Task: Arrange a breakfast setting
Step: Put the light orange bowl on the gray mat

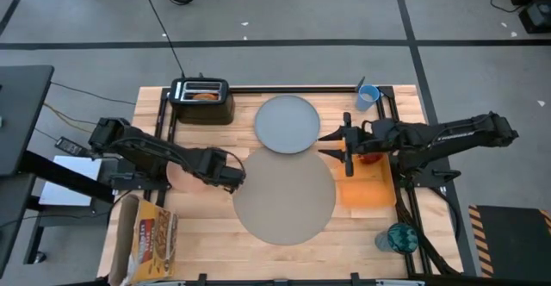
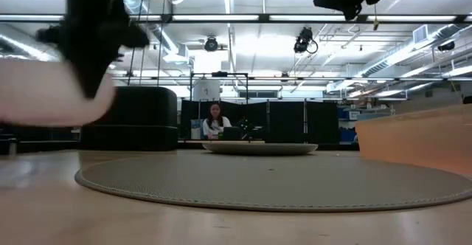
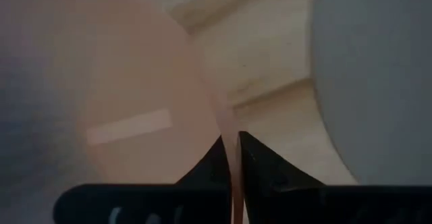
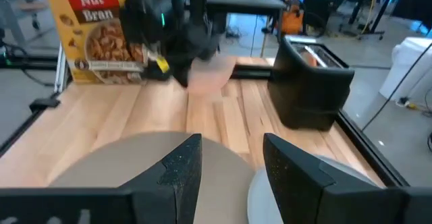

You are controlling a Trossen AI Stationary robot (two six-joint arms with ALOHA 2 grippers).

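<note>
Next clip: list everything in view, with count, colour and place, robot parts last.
Placemat: 1, tan, table centre.
Plate: 1, grey, behind placemat.
Bowl: 1, pink, left of placemat, rim pinched.
Toaster: 1, black, back left.
Cereal box: 1, yellow, front left.
Cup: 1, light blue, back right.
Tray: 1, orange, right of placemat.
Apple: 1, red, under right arm.
Person: 1, far background.
Left gripper: shut on bowl.
Right gripper: open, over plate edge.
</note>
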